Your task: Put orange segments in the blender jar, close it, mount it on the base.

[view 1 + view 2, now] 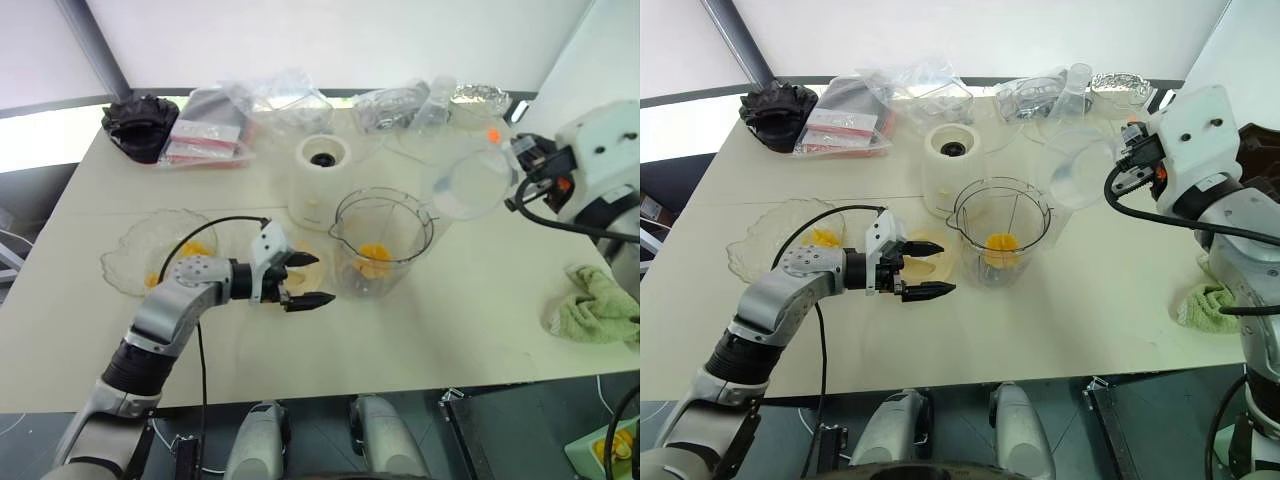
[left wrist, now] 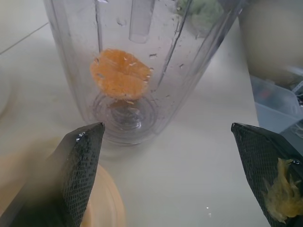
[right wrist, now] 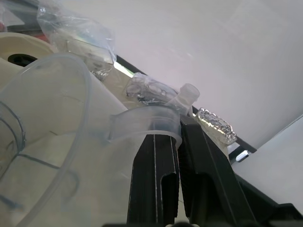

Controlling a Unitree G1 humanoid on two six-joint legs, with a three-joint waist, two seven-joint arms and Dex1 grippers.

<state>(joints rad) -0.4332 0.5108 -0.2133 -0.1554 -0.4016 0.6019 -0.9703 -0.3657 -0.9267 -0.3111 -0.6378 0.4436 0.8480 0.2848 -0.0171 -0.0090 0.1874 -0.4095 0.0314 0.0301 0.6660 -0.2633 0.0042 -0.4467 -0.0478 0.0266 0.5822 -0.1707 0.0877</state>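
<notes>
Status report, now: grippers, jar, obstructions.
Left gripper open beside blender jar. Right gripper shut on clear jug's handle. Orange segments in jar; mouth unobstructed.

I read worktop (image 1: pixel 470 330) pale cream | blender jar (image 1: pixel 383 243) clear, orange segments (image 1: pixel 373 258) yellow-orange inside | base (image 1: pixel 322 180) cream-white, dark socket | left pincer (image 1: pixel 305 282) black, mesh-textured pads, yellow pulp stuck | cloth (image 1: pixel 597 307) at right edge pale green
</notes>
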